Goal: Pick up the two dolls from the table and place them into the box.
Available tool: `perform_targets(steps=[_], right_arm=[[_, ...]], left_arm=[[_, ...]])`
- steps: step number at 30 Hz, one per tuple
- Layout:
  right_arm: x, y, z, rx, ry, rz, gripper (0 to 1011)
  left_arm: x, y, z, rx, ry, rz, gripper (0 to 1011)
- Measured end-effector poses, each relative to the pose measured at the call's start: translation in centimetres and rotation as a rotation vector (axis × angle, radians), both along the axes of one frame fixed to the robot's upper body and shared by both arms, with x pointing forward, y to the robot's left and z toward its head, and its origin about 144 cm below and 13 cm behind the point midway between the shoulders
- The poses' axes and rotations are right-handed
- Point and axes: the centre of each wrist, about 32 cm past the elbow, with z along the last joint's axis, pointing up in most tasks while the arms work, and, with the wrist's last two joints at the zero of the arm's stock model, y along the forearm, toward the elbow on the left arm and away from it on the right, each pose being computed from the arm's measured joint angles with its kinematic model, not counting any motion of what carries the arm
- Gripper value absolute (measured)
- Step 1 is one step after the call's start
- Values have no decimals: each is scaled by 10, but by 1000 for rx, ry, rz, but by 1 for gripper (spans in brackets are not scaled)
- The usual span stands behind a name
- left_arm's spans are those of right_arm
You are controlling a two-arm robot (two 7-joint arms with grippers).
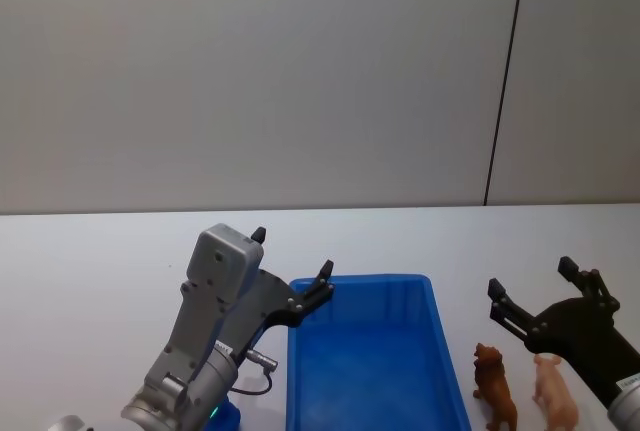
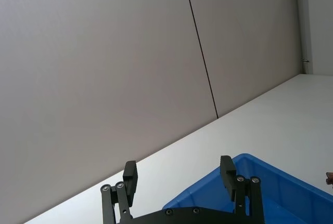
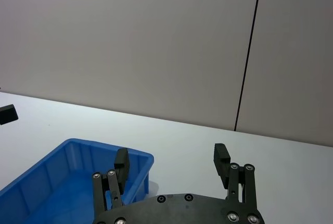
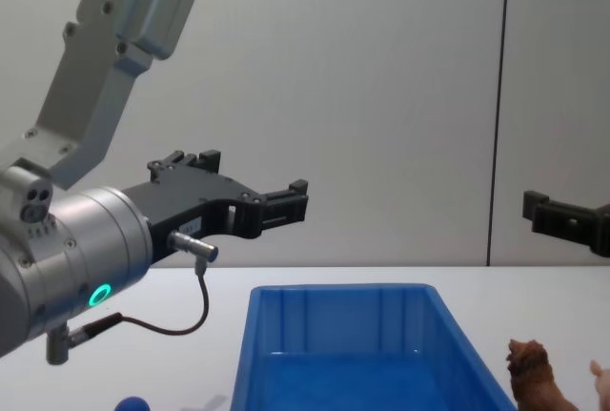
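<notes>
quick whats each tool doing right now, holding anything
Left tool: open, holding nothing.
Right tool: open, holding nothing.

Silver-grey left arm (image 4: 86, 239), green ring light (image 4: 99, 294), black cable (image 4: 202, 287); black left hand (image 1: 292, 253), right hand (image 1: 531, 276).

Soft, even light fills the scene, bright across the white table (image 1: 90, 251) right to its far edge and flat on the grey wall (image 1: 300, 71). It probably falls from overhead, since shadows on the tabletop are faint and blurred at their borders. The box (image 4: 338, 290) shows a pale sheen on its floor. A green ring lamp (image 4: 98, 294) glows without flare.
</notes>
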Motion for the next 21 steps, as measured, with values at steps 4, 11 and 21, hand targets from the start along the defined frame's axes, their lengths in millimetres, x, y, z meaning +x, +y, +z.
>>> perform_targets(steps=[4,11,21], right_arm=[[0,0,0,0,0,0,1001],[0,0,0,1,0,-1,1001],[2,-4,-2,6,29,-27,1000]], left_arm=[[0,0,0,0,0,0,1002],[0,0,0,0,0,0,1002],[0,0,0,0,0,0,1002]])
